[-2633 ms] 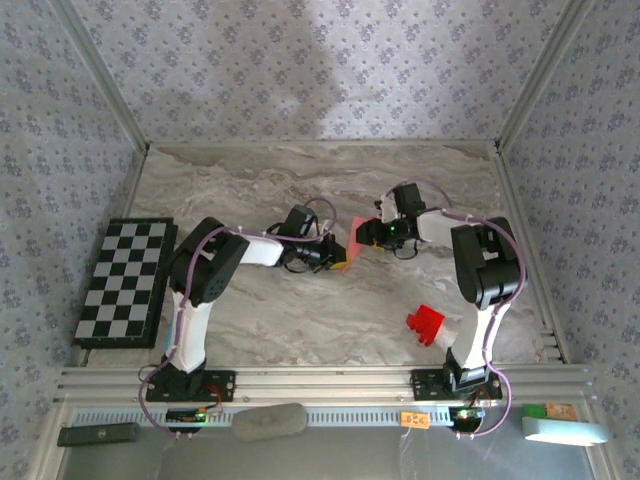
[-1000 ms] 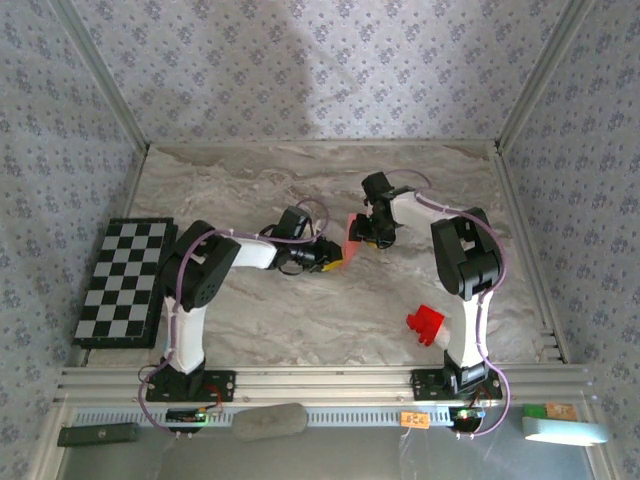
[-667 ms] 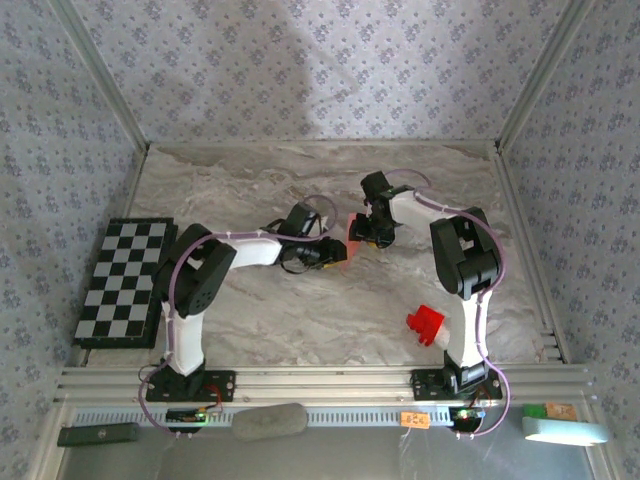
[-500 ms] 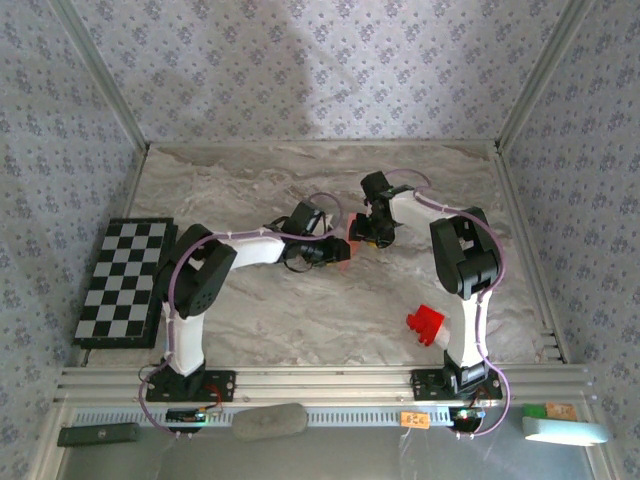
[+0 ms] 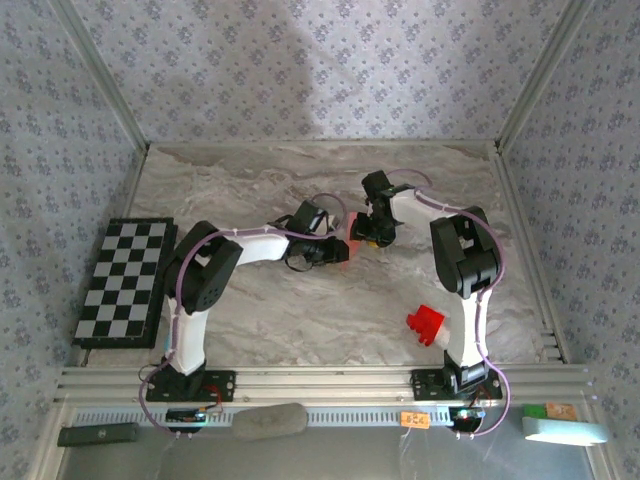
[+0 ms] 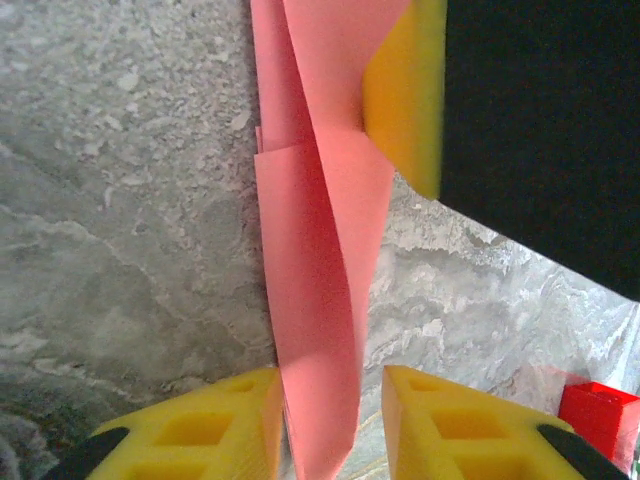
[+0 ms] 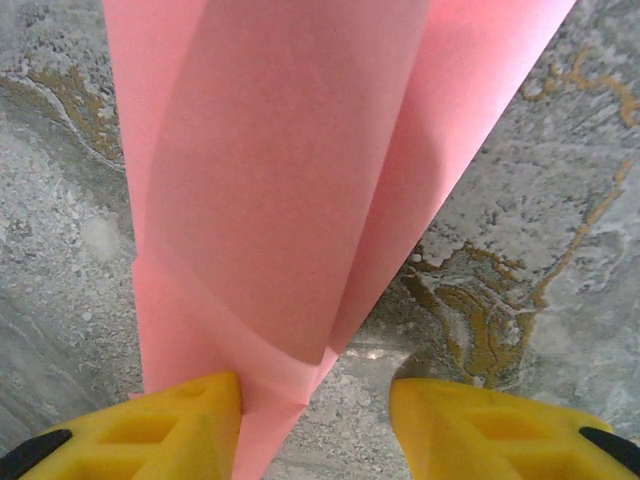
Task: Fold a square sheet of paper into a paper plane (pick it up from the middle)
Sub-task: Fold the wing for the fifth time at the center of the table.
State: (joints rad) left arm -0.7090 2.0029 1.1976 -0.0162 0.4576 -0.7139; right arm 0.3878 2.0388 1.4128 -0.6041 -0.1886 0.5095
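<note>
The folded pink sheet (image 6: 320,300) is running lengthwise between the left gripper (image 6: 328,385) and right gripper (image 7: 315,390), each straddling one end with jaws part-open (neither is clamping).

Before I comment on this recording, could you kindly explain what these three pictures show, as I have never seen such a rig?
These are two robot arms bolted to a marble-patterned table. One picture looks down from above, where the left arm and right arm meet mid-table. The other two come from a camera on each wrist; the yellow pieces at the bottom are that arm's own jaws. A partly folded pink sheet of paper stands between both pairs of jaws, which look open around it, not clamped. A red block and a chequered board also lie nearby.
</note>
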